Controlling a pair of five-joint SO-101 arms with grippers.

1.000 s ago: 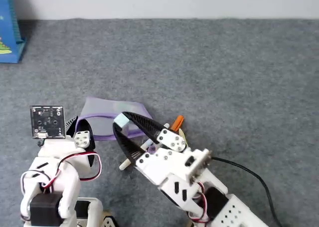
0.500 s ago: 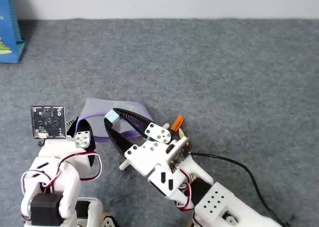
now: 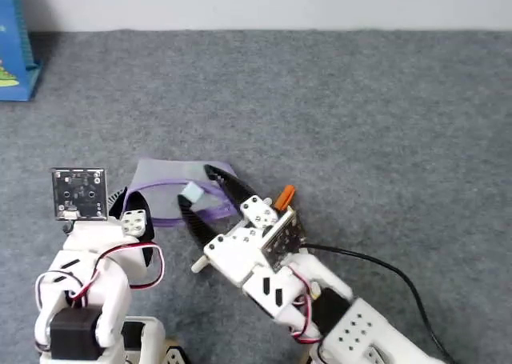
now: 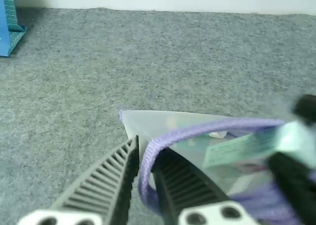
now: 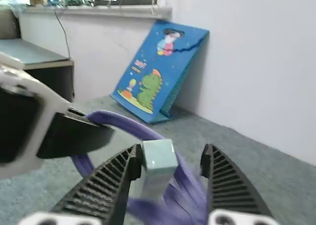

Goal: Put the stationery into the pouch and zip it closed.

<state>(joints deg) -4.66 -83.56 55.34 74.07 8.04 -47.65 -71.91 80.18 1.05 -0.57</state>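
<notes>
Lower left of the high view, the left gripper (image 4: pixel 145 148) is pinched tight on the purple rim of the pouch (image 3: pixel 164 180). The reason looks plain: lifting that lip props the mouth open for the partner arm. At centre-left the right gripper (image 3: pixel 196 188) hangs directly over the opening, jaws spread, with a mint-green eraser block (image 5: pixel 157 164) against one finger. Whether it rests there or is dropping free is hard to tell. From that spot it should land inside rather than on the grey carpet (image 3: pixel 360 124). An orange pen (image 3: pixel 285 195) lies just right of the pouch, not yet packed, and the zipping is yet to come.
</notes>
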